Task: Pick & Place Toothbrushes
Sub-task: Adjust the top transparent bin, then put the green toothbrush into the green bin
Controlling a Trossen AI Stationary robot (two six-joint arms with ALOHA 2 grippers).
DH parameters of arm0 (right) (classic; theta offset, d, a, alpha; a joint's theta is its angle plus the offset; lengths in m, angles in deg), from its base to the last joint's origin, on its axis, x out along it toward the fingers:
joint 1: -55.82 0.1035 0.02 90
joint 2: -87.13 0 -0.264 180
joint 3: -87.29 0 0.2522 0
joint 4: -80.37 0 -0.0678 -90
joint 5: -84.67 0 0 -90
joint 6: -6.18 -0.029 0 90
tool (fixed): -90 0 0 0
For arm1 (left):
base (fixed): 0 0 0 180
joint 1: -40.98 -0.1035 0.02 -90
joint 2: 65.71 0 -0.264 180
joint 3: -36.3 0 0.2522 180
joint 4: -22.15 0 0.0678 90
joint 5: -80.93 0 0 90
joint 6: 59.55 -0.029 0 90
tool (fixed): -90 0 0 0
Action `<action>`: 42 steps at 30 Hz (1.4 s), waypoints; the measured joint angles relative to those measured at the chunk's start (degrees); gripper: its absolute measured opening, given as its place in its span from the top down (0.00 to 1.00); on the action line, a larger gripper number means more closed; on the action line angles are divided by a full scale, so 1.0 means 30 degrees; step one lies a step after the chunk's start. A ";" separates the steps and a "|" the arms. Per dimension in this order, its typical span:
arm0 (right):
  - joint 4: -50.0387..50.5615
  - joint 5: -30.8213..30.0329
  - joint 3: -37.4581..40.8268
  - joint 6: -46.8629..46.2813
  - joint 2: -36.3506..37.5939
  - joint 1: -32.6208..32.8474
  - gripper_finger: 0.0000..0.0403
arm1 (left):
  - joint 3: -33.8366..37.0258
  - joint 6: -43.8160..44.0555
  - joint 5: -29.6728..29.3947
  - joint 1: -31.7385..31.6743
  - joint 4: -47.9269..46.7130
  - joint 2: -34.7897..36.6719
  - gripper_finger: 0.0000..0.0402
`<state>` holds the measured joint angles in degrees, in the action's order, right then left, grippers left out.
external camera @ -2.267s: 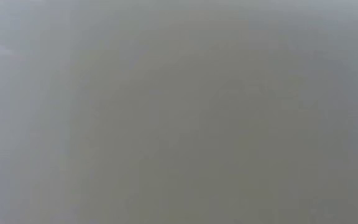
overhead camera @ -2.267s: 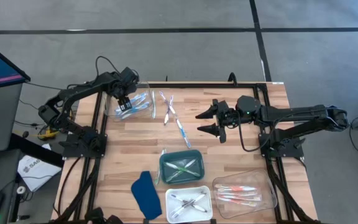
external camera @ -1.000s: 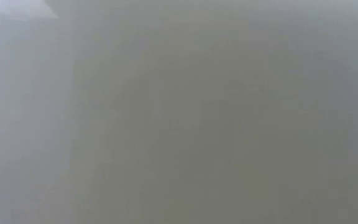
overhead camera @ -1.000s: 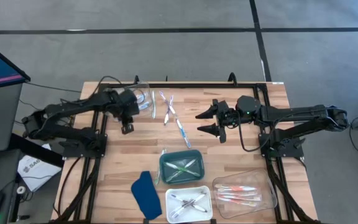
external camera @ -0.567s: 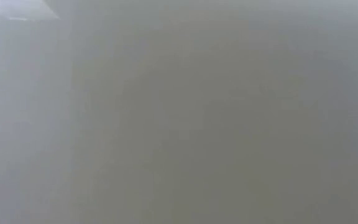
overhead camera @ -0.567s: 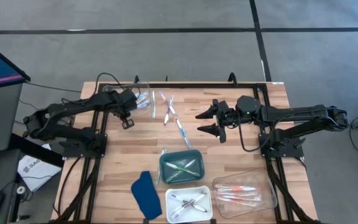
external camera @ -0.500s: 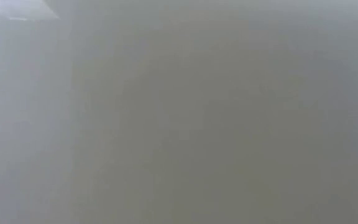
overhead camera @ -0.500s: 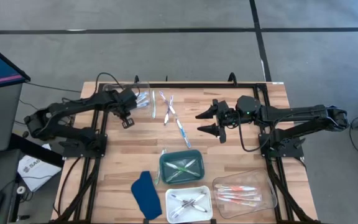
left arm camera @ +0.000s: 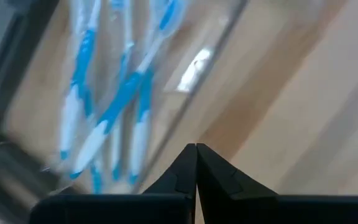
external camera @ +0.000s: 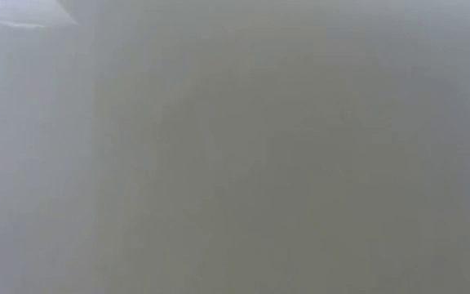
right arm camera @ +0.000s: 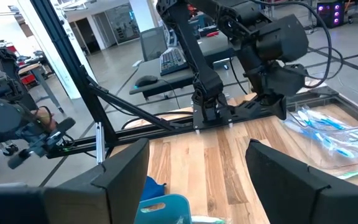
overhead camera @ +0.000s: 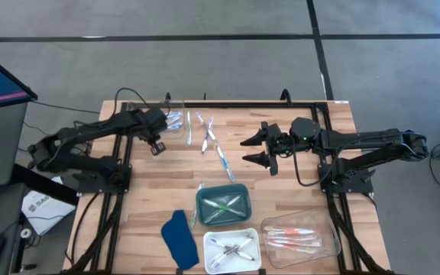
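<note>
Blue toothbrushes lie in a clear tray at the table's far left. Four loose toothbrushes lie on the wood at the table's middle, one of them nearer. My left gripper is shut and holds nothing. It hangs just on the near-left side of the clear tray, with its fingertips together over bare wood. My right gripper stands open, level, right of the loose toothbrushes, with nothing between its fingers. The low view shows only grey.
A green tray holds green toothbrushes. A white tray holds grey ones, and a clear tray at the near right holds pink-orange ones. A dark blue flat piece lies left of the white tray. Bare wood lies between the arms.
My left gripper, part open before and now shut, has shifted a little toward the table's far edge beside the clear tray. My right arm has kept still.
</note>
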<state>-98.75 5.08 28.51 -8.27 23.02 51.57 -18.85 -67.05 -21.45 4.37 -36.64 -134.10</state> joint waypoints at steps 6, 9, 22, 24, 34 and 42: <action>-0.0018 0.0004 0.0000 0.0953 0.0000 0.0000 0.35 | 0.0000 0.0635 0.4982 0.0895 0.0703 0.1498 1.00; -0.0105 0.0004 0.0000 0.0960 0.0000 0.0000 0.35 | 0.0000 0.1836 0.6261 0.1766 0.1479 0.2290 0.99; -0.0378 0.0001 -0.0007 0.0953 0.0000 0.0019 0.35 | -0.0007 0.7908 0.7284 0.8713 0.4331 0.3116 0.99; -0.0372 0.0007 -0.0007 0.0960 0.0000 0.0015 0.35 | -0.0015 0.8629 0.7223 0.9904 0.4989 0.2985 0.99; -0.0353 0.0007 -0.0007 0.0953 0.0000 0.0034 0.35 | -0.0022 0.9158 0.6587 1.4354 0.6273 0.1698 0.99; -0.0350 0.0007 -0.0007 0.0953 0.0000 0.0036 0.35 | -0.0022 1.1031 0.4115 1.6349 0.8288 -0.1868 1.00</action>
<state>-99.80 5.10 28.49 -5.42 23.02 51.68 -18.92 -33.96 -9.11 53.41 -11.78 -139.71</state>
